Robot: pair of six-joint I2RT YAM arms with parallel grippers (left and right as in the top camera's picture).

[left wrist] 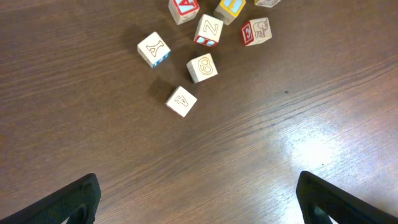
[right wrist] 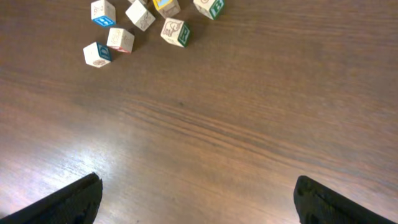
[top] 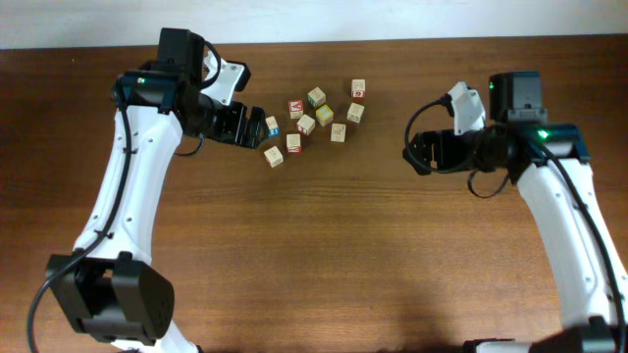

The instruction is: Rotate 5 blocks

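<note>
Blocks [top: 306, 125] lie loose in a small cluster on the table [top: 324, 255], far-middle, between the two arms. None is held, all sit flat on a face and are turned at odd angles. Left wrist view, near to far: left gripper [left wrist: 199, 205] is spread wide and empty, fingertips [left wrist: 68, 202] at the bottom corners with bare wood between. Next is the "4" cube [left wrist: 181, 101], nearest and alone, with gaps all round so fingers can straddle it. Then come the "8" cube [left wrist: 202, 67] and the blue-sided "Y" cube [left wrist: 153, 49]. Farther on are the "Z" cube [left wrist: 209, 30] and the elephant cube [left wrist: 256, 31], packed closer, so turning one risks bumping neighbours. Overhead, the left gripper hovers just beside the cluster's left edge, aimed in. Right gripper [right wrist: 199, 205] is also fully released and holds nothing. It is well apart on the cluster's right, camera facing it, about to reach in for a block. Can't tell how many blocks are already turned; reads as approach stage.
</note>
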